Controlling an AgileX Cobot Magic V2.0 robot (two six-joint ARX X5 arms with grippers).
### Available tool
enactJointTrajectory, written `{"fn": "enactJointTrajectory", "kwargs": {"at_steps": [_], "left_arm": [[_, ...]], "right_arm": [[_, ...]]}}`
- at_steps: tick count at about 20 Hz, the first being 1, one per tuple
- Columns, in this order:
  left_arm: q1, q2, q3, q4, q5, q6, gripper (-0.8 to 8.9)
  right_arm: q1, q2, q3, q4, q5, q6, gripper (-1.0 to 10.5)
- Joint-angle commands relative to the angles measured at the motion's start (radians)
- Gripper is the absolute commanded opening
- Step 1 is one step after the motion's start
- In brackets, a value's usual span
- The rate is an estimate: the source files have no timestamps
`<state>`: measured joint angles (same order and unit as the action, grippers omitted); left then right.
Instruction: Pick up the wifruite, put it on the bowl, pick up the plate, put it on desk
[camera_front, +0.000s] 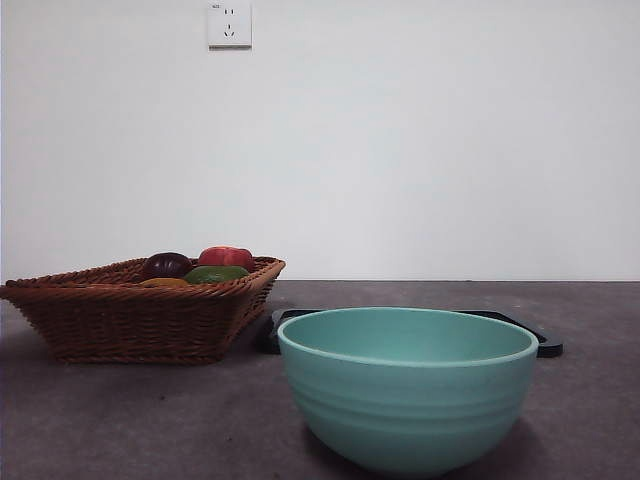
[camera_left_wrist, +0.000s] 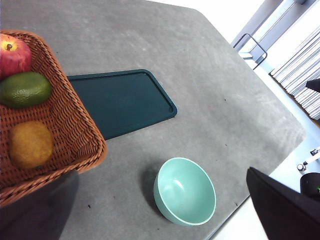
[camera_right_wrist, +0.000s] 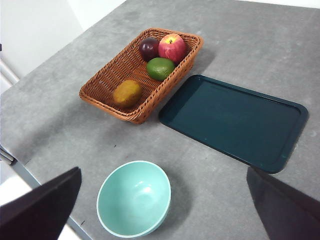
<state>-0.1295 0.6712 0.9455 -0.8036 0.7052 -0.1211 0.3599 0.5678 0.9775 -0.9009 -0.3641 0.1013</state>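
Note:
The wifruite (camera_right_wrist: 126, 93), a brownish-orange oval, lies in a wicker basket (camera_right_wrist: 106, 80) at the end nearest the bowl; it also shows in the left wrist view (camera_left_wrist: 30, 144) and barely over the basket rim in the front view (camera_front: 165, 283). The mint-green bowl (camera_front: 408, 400) (camera_left_wrist: 185, 192) (camera_right_wrist: 134, 197) stands empty on the desk (camera_front: 150, 420). Behind it lies the plate (camera_right_wrist: 235, 120) (camera_left_wrist: 120, 100) (camera_front: 545, 346), a flat dark teal tray beside the basket. My left gripper (camera_left_wrist: 160, 174) and right gripper (camera_right_wrist: 164, 170) both hang high above the desk, open and holding nothing.
The basket (camera_front: 130, 320) also holds a red apple (camera_right_wrist: 172, 47), a green fruit (camera_right_wrist: 160, 68) and a dark purple fruit (camera_right_wrist: 148, 48). The desk edge (camera_right_wrist: 45, 192) runs close to the bowl. Neither arm shows in the front view.

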Motion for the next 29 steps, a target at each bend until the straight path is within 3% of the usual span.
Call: {"fn": "enactJointTrajectory", "kwargs": {"at_steps": [1, 10, 16, 25, 29], "left_arm": [[-0.003, 0.004, 0.023, 0.011, 0.002, -0.003, 6.55], [-0.003, 0.177, 0.079, -0.037, -0.079, 0.014, 6.52], [-0.059, 0.413, 0.177, -0.047, -0.302, 0.02, 6.52], [-0.266, 0.829, 0.436, -0.098, -0.64, 0.024, 6.52], [-0.299, 0.971, 0.492, -0.092, -0.689, 0.029, 6.52]], "right_arm": [[0.006, 0.005, 0.019, 0.01, -0.003, 0.005, 6.2], [0.006, 0.005, 0.019, -0.017, -0.006, 0.026, 6.2], [0.006, -0.005, 0.019, -0.077, -0.072, 0.03, 6.2], [0.006, -0.091, 0.019, -0.08, -0.081, 0.077, 6.2], [0.006, -0.125, 0.019, -0.08, -0.081, 0.099, 6.2]]}}
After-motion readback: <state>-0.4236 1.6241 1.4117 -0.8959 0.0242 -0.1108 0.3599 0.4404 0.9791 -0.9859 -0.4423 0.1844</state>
